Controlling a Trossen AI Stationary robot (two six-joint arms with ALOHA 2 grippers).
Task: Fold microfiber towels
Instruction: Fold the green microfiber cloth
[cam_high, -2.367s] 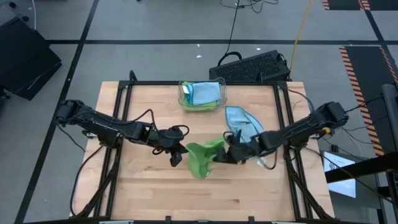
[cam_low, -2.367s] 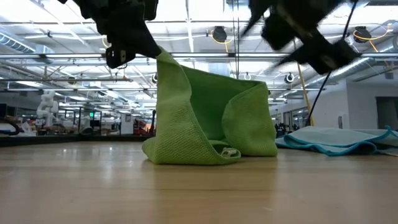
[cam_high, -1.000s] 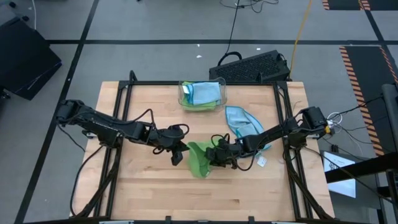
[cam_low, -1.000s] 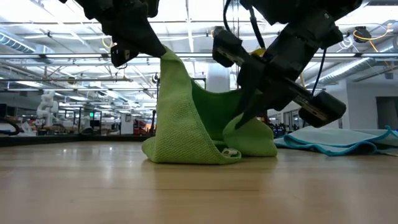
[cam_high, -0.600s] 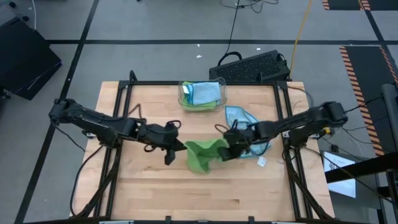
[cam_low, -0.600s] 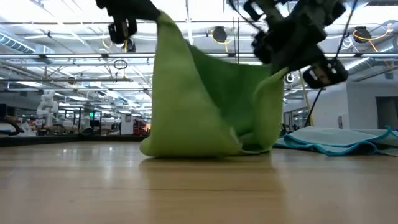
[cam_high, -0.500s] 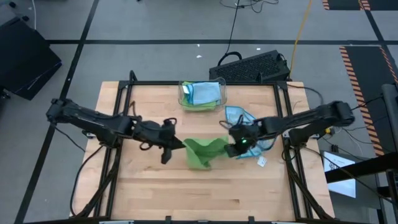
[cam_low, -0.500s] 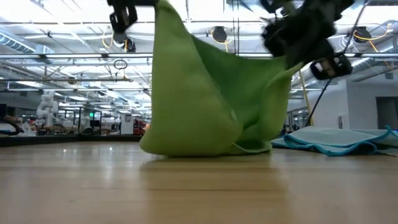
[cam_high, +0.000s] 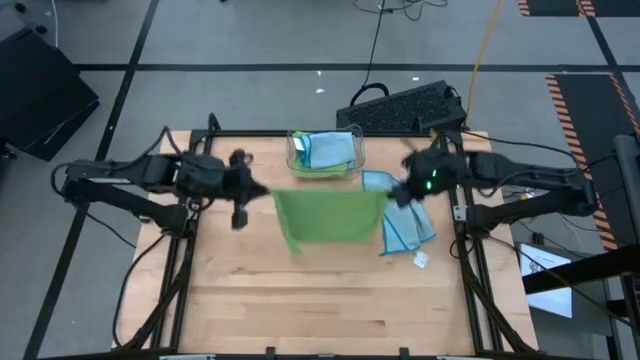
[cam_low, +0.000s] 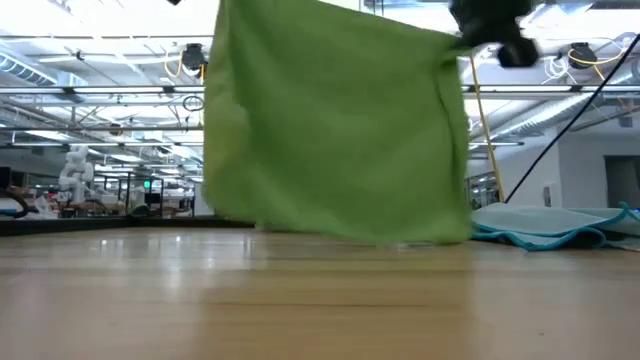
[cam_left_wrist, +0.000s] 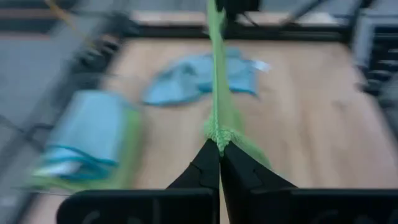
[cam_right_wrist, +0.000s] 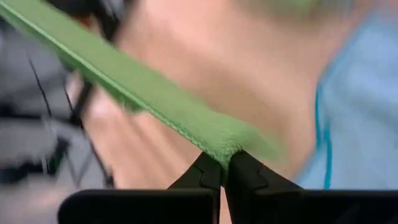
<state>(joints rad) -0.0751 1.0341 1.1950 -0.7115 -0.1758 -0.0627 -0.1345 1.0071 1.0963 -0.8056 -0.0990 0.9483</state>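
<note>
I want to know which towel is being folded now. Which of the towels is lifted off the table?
The lime green towel, stretched between the left tool and right tool. The light blue towel lies crumpled on the table; the others sit in the clear bin.

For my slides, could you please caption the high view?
Both grippers hold the green towel stretched between them above the table.

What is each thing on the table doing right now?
Green towel: stretched flat between both grippers, hanging.
Blue towel: crumpled on the table.
Clear bin: holds blue and green towels.
Left gripper: fingers shut on a towel corner.
Right gripper: fingers shut on another corner.
</note>
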